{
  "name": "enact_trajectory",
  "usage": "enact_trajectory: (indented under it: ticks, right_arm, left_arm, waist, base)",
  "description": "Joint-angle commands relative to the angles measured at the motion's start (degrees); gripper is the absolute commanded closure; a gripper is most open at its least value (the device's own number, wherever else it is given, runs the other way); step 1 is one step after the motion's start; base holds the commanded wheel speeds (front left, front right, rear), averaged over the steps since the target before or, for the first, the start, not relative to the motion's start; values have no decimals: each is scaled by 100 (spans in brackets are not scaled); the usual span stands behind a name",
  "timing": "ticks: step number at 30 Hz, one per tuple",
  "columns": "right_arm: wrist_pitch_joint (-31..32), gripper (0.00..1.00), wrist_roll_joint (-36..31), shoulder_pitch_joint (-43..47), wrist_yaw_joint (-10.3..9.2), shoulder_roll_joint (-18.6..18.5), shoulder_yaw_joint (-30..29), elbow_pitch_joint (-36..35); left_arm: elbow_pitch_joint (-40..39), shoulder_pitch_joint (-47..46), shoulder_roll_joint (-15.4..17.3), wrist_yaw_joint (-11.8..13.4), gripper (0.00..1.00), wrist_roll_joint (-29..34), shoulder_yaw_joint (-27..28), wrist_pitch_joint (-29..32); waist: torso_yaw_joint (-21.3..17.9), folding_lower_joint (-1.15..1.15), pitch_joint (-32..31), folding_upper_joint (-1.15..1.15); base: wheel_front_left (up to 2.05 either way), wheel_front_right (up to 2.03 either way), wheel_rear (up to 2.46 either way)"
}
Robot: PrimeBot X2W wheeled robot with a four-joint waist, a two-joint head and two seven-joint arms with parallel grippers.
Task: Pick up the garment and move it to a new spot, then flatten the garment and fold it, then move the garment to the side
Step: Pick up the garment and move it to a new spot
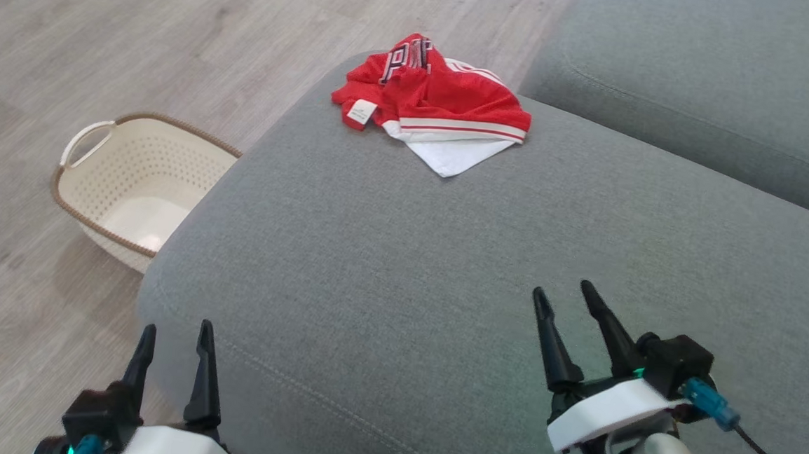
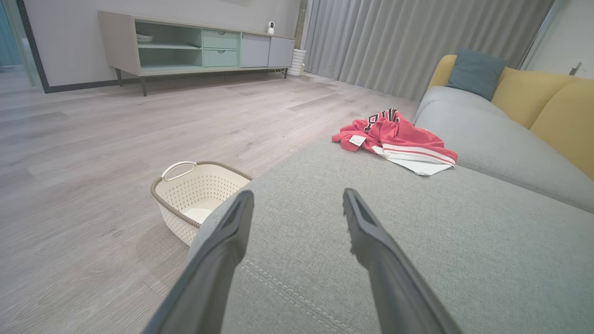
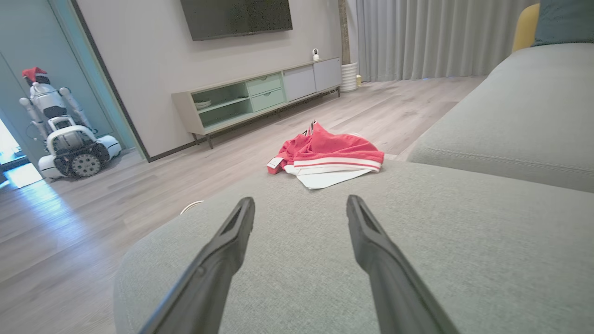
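The garment point(image 1: 440, 96) lies crumpled at the far end of the grey sofa seat point(image 1: 403, 255): red mesh with striped trim, a white sleeve sticking out toward me and black lettering on top. It also appears in the left wrist view as the garment point(image 2: 399, 139) and in the right wrist view as the garment point(image 3: 332, 155). My left gripper point(image 1: 177, 332) hangs open at the seat's near left corner, empty. My right gripper point(image 1: 562, 293) is open over the near right of the seat, empty and far from the cloth.
A cream perforated laundry basket point(image 1: 133, 182) stands on the wooden floor left of the sofa. A second grey cushion point(image 1: 701, 77) rises at the far right. A low sideboard point(image 2: 195, 46), curtains and another robot point(image 3: 65, 134) stand farther off.
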Motion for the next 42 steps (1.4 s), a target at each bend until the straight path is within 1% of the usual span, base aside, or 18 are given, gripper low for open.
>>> enact_trajectory:
  ticks: [1,4,11,17,22,26,31,36,40,41,42]
  right_arm:
    - [-22,0,25,-150,37,3,138,-156]
    - [-19,0,32,-239,37,3,255,-126]
    - [-34,0,27,-294,37,3,345,-99]
    - [-54,0,-31,-227,37,3,233,-150]
    - [28,0,-204,-262,37,3,136,-326]
    - [152,0,-443,-396,37,3,0,-560]
    - [359,0,-769,-619,37,3,-151,-954]
    - [471,0,-1040,-825,37,3,-272,-1443]
    - [528,0,-1234,-917,37,3,-352,-1760]
    - [528,0,-1234,-917,37,3,-352,-1760]
    - [546,0,-1272,-928,37,3,-364,-1841]
  left_arm:
    - [-241,-177,-20,21,0,15,207,-30]
    - [-355,-97,-20,76,0,-18,235,-30]
    - [-418,-27,-20,118,0,-74,216,-30]
    - [-372,-164,-2,58,0,-106,297,-30]
    - [-441,-570,162,15,0,-85,580,-30]
    - [-605,-1218,451,-79,0,-39,757,-30]
    - [-506,-2532,1065,-365,0,-12,872,206]
    - [120,-4032,1598,-774,0,-122,804,778]
    - [763,-5194,1881,-924,0,-161,715,1004]
    - [763,-5194,1881,-924,0,-161,715,1004]
    - [913,-5458,1941,-946,0,-159,695,1020]
  waist:
    - [64,0,8,0]
    - [96,0,51,0]
    - [108,0,101,0]
    - [74,0,188,0]
    - [-297,0,515,0]
    - [-672,0,929,0]
    - [-1131,0,1546,0]
    - [-1580,0,2219,0]
    - [-1883,0,2702,0]
    - [-1883,0,2702,0]
    - [-1959,0,2816,0]
  base:
    - [0,0,0]
    - [0,0,0]
    - [0,0,0]
    - [0,0,0]
    - [0,0,0]
    - [0,0,0]
    - [0,0,0]
    - [0,0,0]
    - [0,0,0]
    - [0,0,0]
    - [0,0,0]
